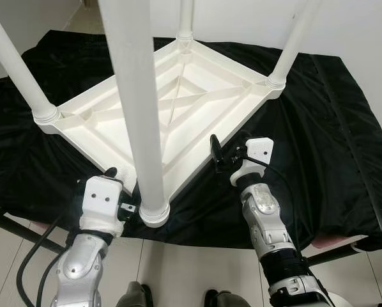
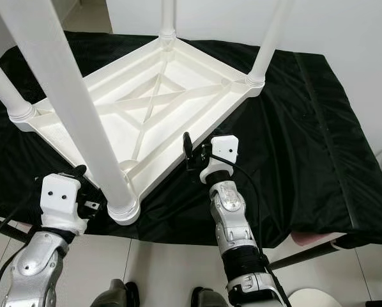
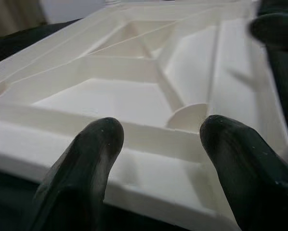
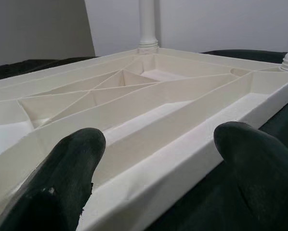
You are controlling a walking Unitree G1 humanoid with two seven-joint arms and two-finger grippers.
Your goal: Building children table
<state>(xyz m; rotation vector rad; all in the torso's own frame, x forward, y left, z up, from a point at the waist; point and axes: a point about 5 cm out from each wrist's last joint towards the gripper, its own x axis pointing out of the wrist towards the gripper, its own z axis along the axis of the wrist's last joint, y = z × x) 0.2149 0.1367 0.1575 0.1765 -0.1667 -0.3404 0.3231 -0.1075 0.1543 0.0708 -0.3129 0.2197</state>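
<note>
A white plastic children's table (image 1: 178,109) lies upside down on a black cloth (image 1: 319,141), its ribbed underside facing up. Four white legs stand in its corners: the near leg (image 1: 140,115), the left leg (image 1: 18,70), the far leg (image 1: 186,19) and the right leg (image 1: 293,41). My left gripper (image 3: 158,134) is open at the table's near left rim, just left of the near leg's base (image 1: 154,214). My right gripper (image 4: 158,144) is open at the near right rim (image 1: 204,169), with that rim running between its open fingers.
The black cloth covers a low platform that ends close to my body, with pale floor tiles (image 1: 191,268) below. A dark bar (image 1: 18,233) and cables (image 1: 31,268) run at the lower left. A pale object (image 1: 335,242) pokes out under the cloth at the lower right.
</note>
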